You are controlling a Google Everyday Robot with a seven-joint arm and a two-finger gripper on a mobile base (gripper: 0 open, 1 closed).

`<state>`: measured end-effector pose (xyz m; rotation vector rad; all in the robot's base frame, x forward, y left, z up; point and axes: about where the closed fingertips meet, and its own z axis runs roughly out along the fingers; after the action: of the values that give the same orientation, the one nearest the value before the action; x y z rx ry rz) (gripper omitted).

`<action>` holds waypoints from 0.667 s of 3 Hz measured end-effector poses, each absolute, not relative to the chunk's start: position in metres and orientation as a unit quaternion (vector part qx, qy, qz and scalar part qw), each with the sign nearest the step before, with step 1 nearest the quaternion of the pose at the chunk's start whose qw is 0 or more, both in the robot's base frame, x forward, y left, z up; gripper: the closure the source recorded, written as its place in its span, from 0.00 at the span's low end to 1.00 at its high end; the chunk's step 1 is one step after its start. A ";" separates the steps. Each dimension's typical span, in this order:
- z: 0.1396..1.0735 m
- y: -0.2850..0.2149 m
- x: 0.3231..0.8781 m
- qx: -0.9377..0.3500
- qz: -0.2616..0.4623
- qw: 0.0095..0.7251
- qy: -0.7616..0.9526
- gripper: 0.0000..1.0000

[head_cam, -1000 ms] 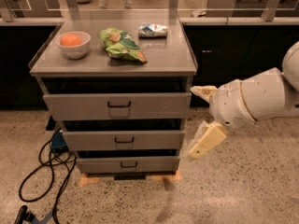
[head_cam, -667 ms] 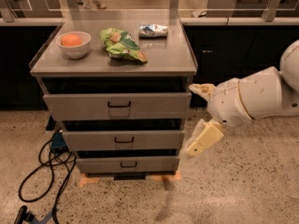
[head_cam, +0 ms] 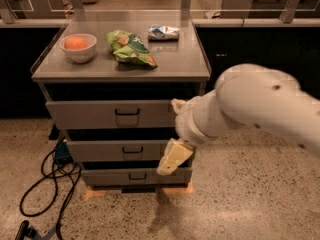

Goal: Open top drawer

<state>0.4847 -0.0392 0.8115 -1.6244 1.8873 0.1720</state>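
The top drawer (head_cam: 100, 115) is the widest grey front of three in the metal cabinet, with a small black bracket handle (head_cam: 127, 112) at its centre. It looks shut, or nearly so. My gripper (head_cam: 174, 132) hangs in front of the cabinet's right end, to the right of the handle. It is open and empty, with one cream finger by the top drawer's right edge and the other fingertip (head_cam: 171, 160) lower, over the bottom drawer's top edge. My white arm hides the drawers' right ends. The bottom drawer (head_cam: 125, 176) sits below.
On the cabinet top (head_cam: 170, 66) stand a white bowl with an orange fruit (head_cam: 77, 46), a green snack bag (head_cam: 130, 47) and a small white-blue packet (head_cam: 163, 32). Black cables (head_cam: 47, 184) lie on the floor at the left. Dark counters run behind.
My arm and gripper have moved left and closer, from beside the cabinet to in front of its right end. The drawers and the things on top have not moved.
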 end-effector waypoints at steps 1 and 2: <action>0.812 -0.012 0.505 -0.623 0.041 0.330 0.708 0.00; 0.812 -0.012 0.505 -0.623 0.041 0.329 0.708 0.00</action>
<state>0.5052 -0.0120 0.8125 -1.6298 1.8530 0.1074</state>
